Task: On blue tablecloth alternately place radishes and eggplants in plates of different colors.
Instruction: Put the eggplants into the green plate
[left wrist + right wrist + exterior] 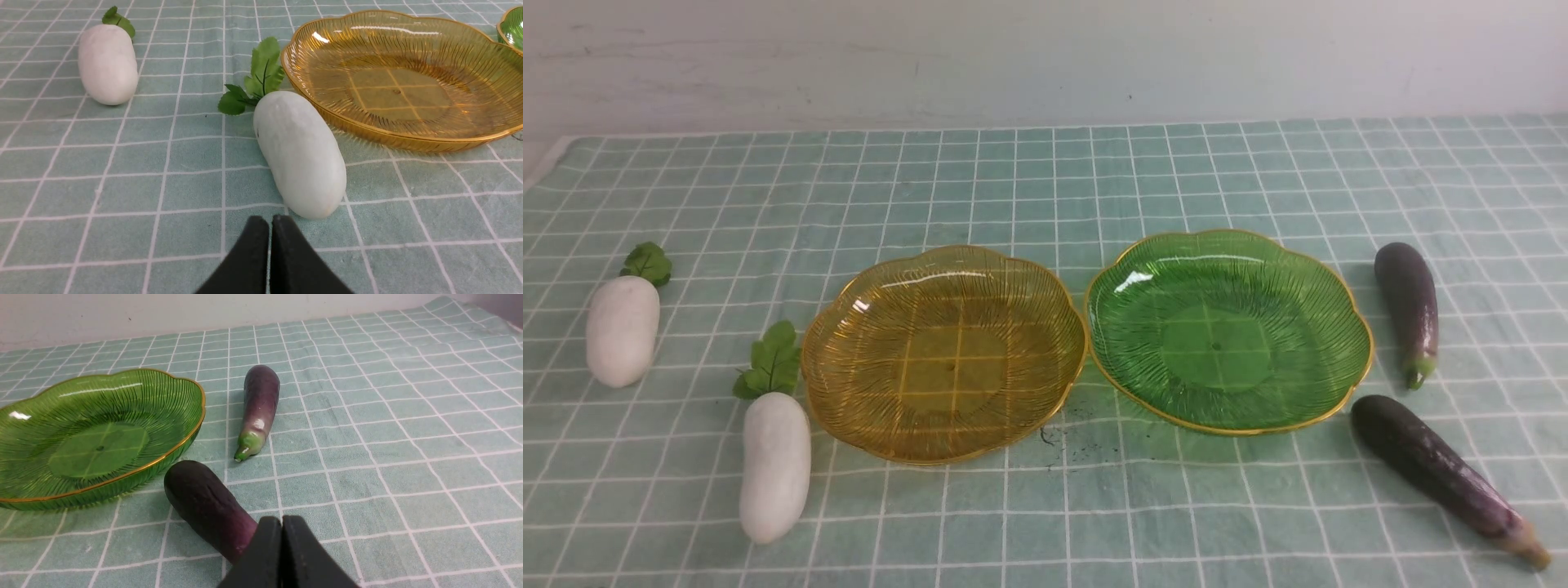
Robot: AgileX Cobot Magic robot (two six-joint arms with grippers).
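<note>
Where gridded, pale blue-green tablecloth (1045, 531).

In the left wrist view, the picture's edge cuts off the green plate (515, 30) and amber plate (400, 90).

No Writing Seen Across the Cloth

From where I stood, I could read no texts, labels, brands, numbers or signs on the tablecloth (1045, 196), the plates (952, 367), the radishes (776, 469) or the eggplants (1437, 469).
</note>
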